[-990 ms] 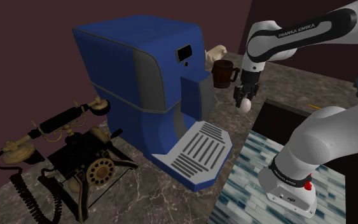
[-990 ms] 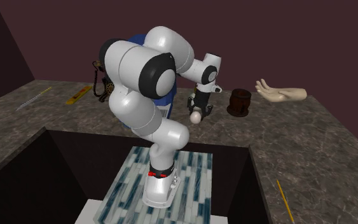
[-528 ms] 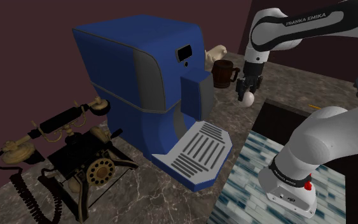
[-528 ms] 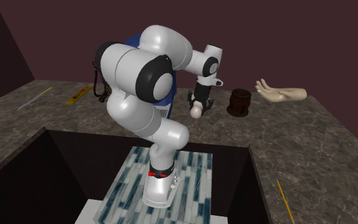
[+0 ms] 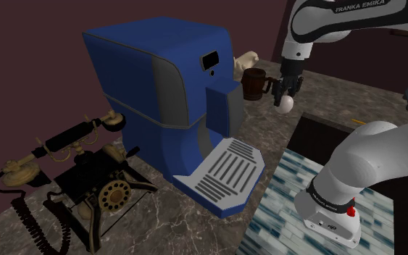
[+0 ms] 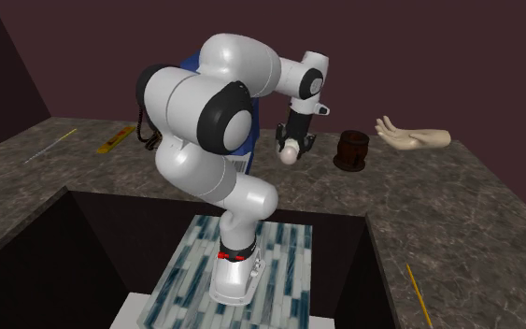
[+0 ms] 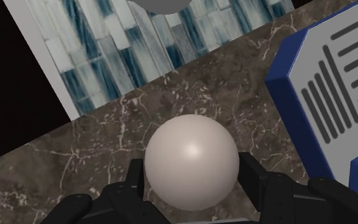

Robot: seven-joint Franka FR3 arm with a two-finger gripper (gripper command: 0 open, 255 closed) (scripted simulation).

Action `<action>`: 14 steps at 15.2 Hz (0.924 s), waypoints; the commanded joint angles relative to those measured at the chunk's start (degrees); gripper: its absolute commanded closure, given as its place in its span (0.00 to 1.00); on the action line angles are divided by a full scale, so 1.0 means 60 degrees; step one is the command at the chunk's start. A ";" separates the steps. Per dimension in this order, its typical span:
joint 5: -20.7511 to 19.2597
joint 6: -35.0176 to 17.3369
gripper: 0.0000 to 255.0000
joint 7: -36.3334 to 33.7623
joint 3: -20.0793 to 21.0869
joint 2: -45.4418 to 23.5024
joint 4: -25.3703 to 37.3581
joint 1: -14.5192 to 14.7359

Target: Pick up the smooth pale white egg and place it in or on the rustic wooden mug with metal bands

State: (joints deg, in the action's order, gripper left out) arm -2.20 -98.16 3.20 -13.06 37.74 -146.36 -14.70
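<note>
My black gripper (image 5: pixel 285 96) (image 6: pixel 291 150) is shut on a smooth pale white egg (image 5: pixel 285 104) (image 6: pixel 291 154) (image 7: pixel 191 161) and holds it in the air above the marble counter. In the wrist view the fingers (image 7: pixel 255 179) clasp the egg on both sides. The dark brown wooden mug (image 5: pixel 254 84) (image 6: pixel 350 150) stands upright on the counter beside the blue machine, to the shoulder view's left of the egg and about level with it. In the second exterior view the mug is to the right of the egg.
A big blue coffee machine (image 5: pixel 169 87) with a grey drip tray (image 5: pixel 224 172) (image 7: pixel 339 76) stands beside the mug. A black rotary telephone (image 5: pixel 79 181) sits at the shoulder view's left. A beige model hand (image 6: pixel 413 136) lies behind the mug. The tiled stand (image 5: pixel 282 210) sits in a dark recess.
The gripper has risen with the egg and shifted slightly toward the shoulder view's right, level with the mug's rim. The mug has not moved.
</note>
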 commanded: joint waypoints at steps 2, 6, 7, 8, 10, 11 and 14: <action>0.0028 0.0420 1.00 -0.0036 0.0046 0.0074 0.0346 0.0012; 0.0065 0.0944 1.00 -0.0075 0.0097 0.0114 0.0831 0.0031; 0.0075 0.1073 1.00 -0.0084 0.0109 0.0118 0.0956 0.0036; 0.0085 0.1201 1.00 -0.0093 0.0120 0.0120 0.1083 0.0042; 0.0104 0.1454 1.00 -0.0111 0.0143 0.0117 0.1341 0.0053; 0.0114 0.1580 1.00 -0.0119 0.0153 0.0111 0.1472 0.0059; 0.0143 0.1954 1.00 -0.0144 0.0183 0.0083 0.1875 0.0077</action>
State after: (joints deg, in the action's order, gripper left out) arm -1.43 -87.34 2.41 -12.05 38.31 -136.09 -14.30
